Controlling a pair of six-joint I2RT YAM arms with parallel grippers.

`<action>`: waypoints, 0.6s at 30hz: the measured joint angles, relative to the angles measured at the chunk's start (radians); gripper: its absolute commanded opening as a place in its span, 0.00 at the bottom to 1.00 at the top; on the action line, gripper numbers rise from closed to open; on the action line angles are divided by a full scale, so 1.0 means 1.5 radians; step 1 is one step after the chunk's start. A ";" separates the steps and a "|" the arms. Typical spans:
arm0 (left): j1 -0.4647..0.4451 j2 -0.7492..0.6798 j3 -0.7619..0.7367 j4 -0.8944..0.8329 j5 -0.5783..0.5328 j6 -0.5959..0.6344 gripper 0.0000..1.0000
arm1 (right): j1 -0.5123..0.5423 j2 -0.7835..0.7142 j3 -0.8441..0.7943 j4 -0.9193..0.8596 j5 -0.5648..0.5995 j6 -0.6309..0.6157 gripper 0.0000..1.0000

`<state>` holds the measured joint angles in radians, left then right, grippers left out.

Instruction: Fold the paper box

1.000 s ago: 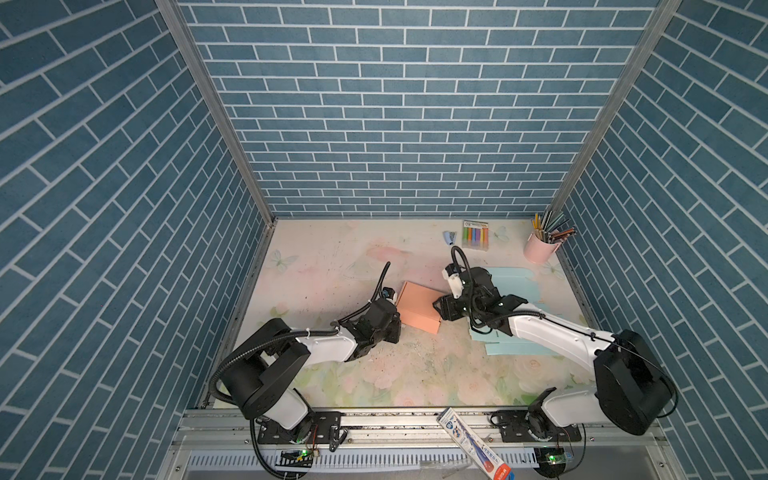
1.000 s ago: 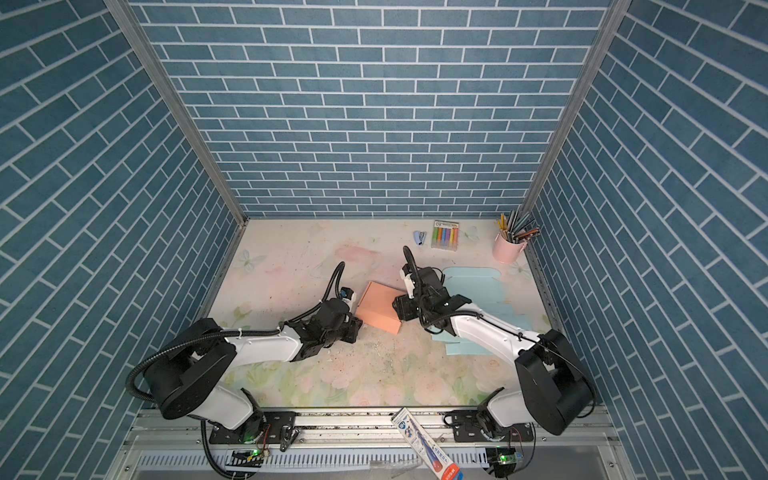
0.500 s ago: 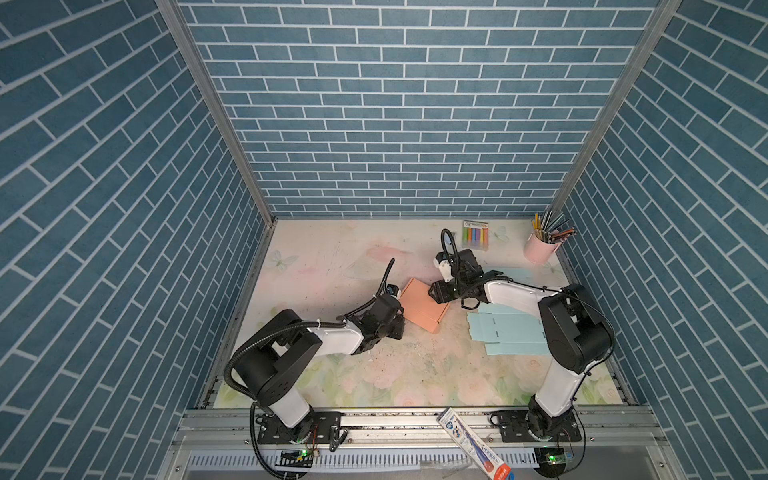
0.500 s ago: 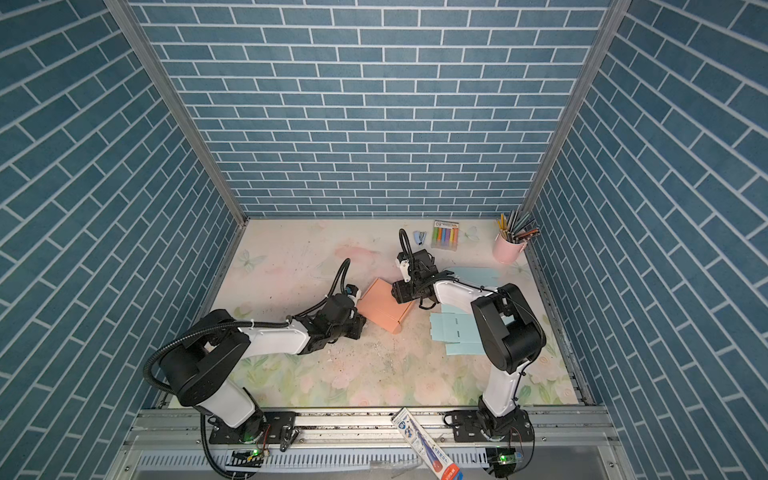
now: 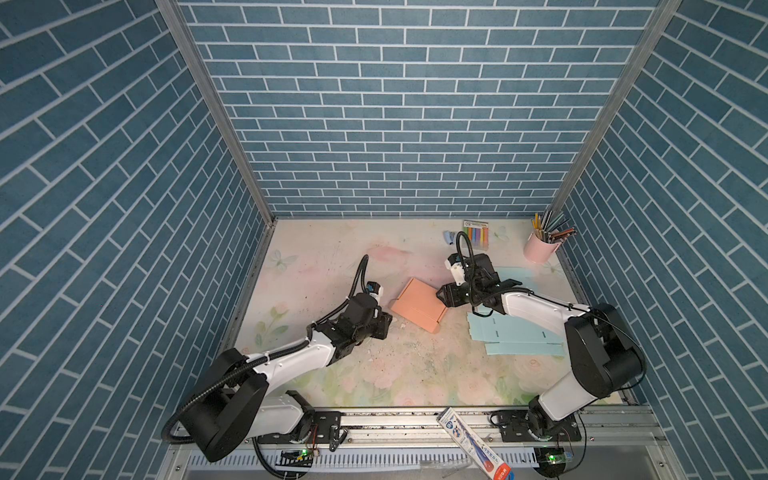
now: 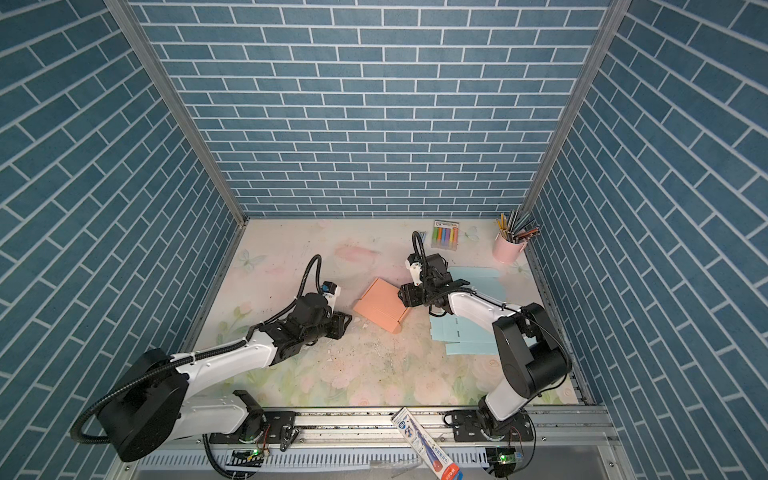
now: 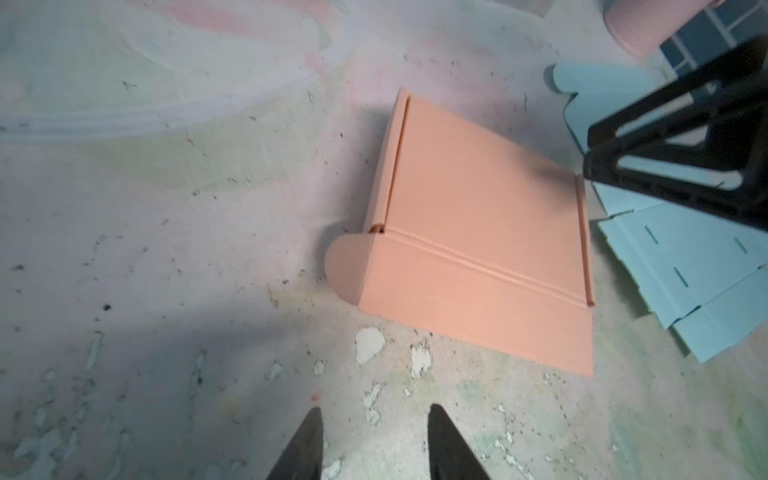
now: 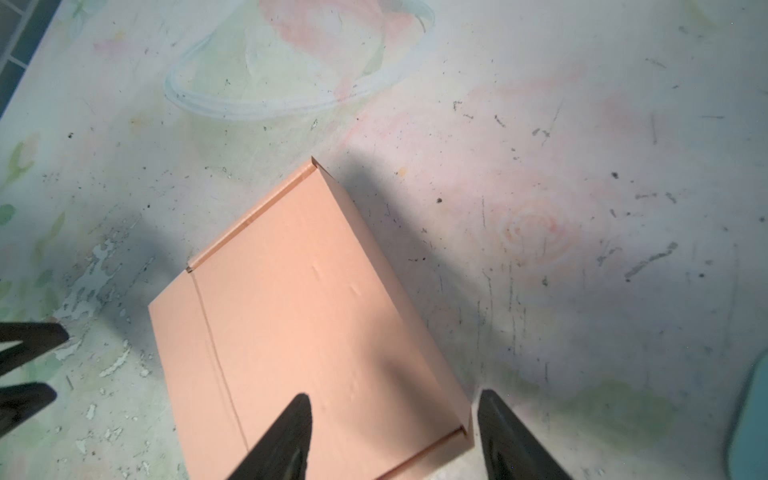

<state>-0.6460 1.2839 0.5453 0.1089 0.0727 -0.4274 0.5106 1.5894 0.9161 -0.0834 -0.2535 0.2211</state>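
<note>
free: mat [image 5: 316, 266] bare left of orange box [image 5: 417, 304] | blocked: blue flat sheets [image 5: 519, 336] right, pink cup [image 5: 538, 249] back-right corner

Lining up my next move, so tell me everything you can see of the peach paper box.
The peach paper box looks like matte thin cardboard, folded shut into a flat rectangular shape, lid creased along its edges. It lies turned diagonally on the floral tabletop, mid-table. A rounded side tab sticks out untucked. The right gripper, open, straddles one corner; contact is unclear. The left gripper, open, sits apart from it.
</note>
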 measured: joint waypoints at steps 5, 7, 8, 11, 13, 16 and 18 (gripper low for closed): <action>0.020 0.046 0.073 -0.007 0.031 0.033 0.55 | -0.004 0.031 0.057 -0.012 -0.021 0.000 0.66; 0.027 0.079 0.109 -0.003 0.049 0.045 0.56 | -0.004 0.029 0.066 -0.010 -0.028 0.000 0.66; 0.031 0.092 0.120 0.001 0.054 0.049 0.56 | -0.004 0.025 0.066 -0.011 -0.032 0.000 0.67; 0.045 0.132 0.142 0.014 0.075 0.062 0.58 | -0.004 -0.008 0.032 -0.008 -0.039 0.011 0.71; 0.057 0.160 0.150 0.025 0.093 0.068 0.60 | -0.004 -0.045 -0.017 -0.004 -0.038 0.024 0.72; 0.075 0.202 0.160 0.036 0.117 0.071 0.64 | -0.008 -0.072 -0.064 -0.011 -0.037 0.049 0.73; 0.084 0.231 0.179 0.035 0.130 0.075 0.66 | -0.010 -0.074 -0.076 -0.011 -0.039 0.067 0.75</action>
<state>-0.5201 1.6306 0.8143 0.1619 0.2672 -0.3145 0.4950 1.4780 0.8024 -0.1005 -0.3119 0.3222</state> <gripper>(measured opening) 0.648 0.732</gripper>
